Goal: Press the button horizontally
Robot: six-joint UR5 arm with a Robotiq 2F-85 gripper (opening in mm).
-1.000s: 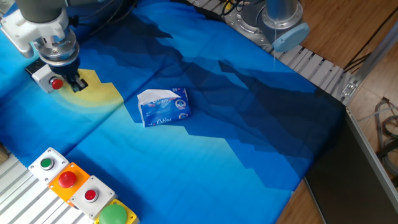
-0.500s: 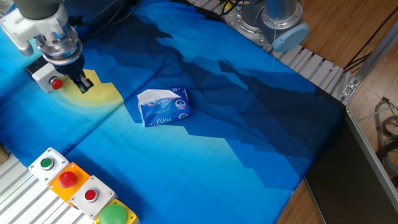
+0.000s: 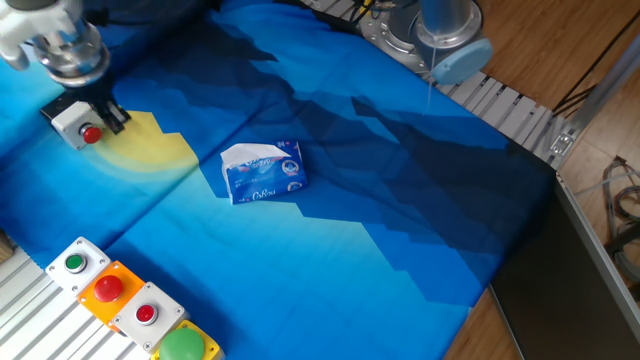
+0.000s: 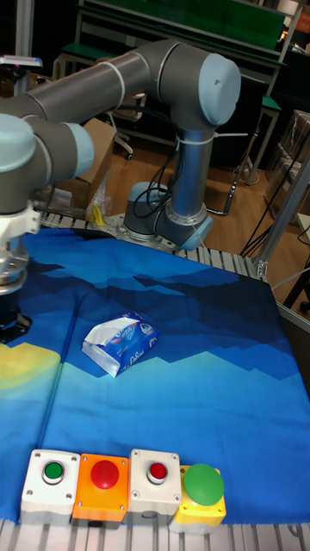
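The button (image 3: 91,134) is a small red round cap on a light-grey box (image 3: 68,118) lying on its side at the far left of the blue cloth, facing the front right. My gripper (image 3: 110,117) hangs just right of the box, with its dark fingertips close beside the red cap. They read as one dark block, so no gap or contact shows. In the tall fixed view only the gripper's lower part (image 4: 10,325) shows at the left edge, and the button is out of frame.
A blue-and-white tissue pack (image 3: 263,170) lies mid-cloth. Along the front-left edge stands a row of button boxes: green on white (image 3: 75,263), red on orange (image 3: 108,289), red on white (image 3: 146,314), large green on yellow (image 3: 183,346). The arm's base (image 3: 440,30) is at the back.
The gripper has moved only slightly, staying close beside the button. The button box has not moved.
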